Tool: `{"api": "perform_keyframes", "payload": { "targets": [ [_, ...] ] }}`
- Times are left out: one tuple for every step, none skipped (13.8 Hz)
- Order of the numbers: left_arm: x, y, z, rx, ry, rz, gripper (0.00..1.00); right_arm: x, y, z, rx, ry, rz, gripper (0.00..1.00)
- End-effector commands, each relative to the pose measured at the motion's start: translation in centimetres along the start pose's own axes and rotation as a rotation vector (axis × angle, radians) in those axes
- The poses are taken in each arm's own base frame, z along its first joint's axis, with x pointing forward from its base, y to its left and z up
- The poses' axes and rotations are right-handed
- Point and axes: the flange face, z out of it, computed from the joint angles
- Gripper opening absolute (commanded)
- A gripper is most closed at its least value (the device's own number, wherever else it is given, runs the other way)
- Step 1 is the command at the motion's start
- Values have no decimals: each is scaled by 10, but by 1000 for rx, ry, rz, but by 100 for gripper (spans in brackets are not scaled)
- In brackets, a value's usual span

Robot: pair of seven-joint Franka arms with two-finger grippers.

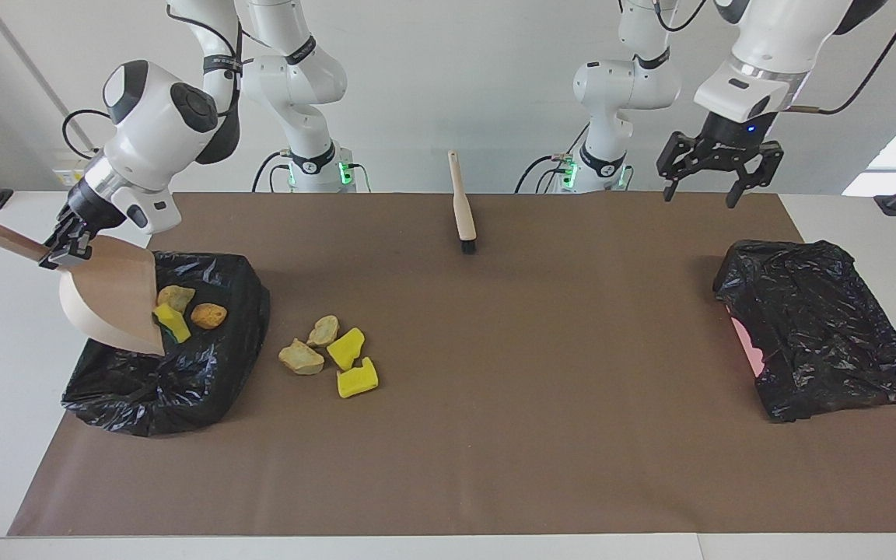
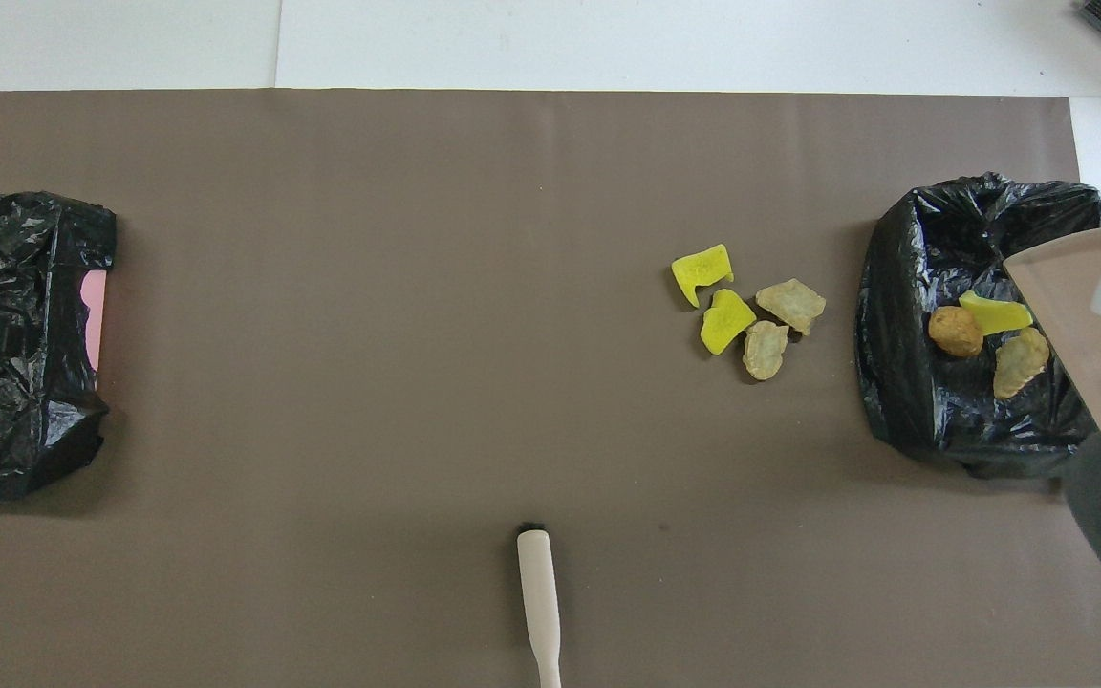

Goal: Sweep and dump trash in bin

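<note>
The right gripper pinches the dustpan by its handle and tips it over the bin at the right arm's end of the table, where three lumps of trash lie in the liner. Four more lumps sit on the mat just beside that bin, toward the table's middle. The brush lies handle toward the robots, between the arms, and the left gripper hangs spread and empty above the mat's edge, so I judge it better placed to fetch the brush.

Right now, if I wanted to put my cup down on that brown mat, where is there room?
The widest bare stretch lies between the brush and the bin at the left arm's end. The mat farther from the robots than the four loose trash pieces is bare too. It is crowded around the other bin, where the right gripper tips the dustpan.
</note>
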Motion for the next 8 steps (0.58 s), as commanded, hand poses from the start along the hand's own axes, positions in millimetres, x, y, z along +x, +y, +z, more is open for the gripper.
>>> {"api": "perform_keyframes", "payload": {
  "targets": [
    [2, -8, -12, 7, -25, 60, 100, -10, -8, -17, 17, 14, 12, 0],
    [3, -9, -12, 7, -28, 60, 100, -17, -8, -23, 31, 50, 54, 0],
    [6, -10, -12, 0, -29, 60, 100, -23, -5, -34, 36, 83, 93, 0],
    [16, -17, -4, -4, -44, 51, 100, -26, -3, -44, 51, 112, 124, 0],
    [25, -18, 2, -7, -54, 51, 100, -27, -1, -55, 67, 135, 153, 0],
    [30, -18, 7, -10, -61, 52, 100, -25, 3, -68, 77, 147, 187, 0],
    [27, -18, 5, -11, -54, 54, 100, -23, 6, -82, 89, 148, 228, 0],
    [15, -23, -2, -8, -45, 42, 100, -16, 10, -98, 109, 149, 272, 0]
  ]
}}
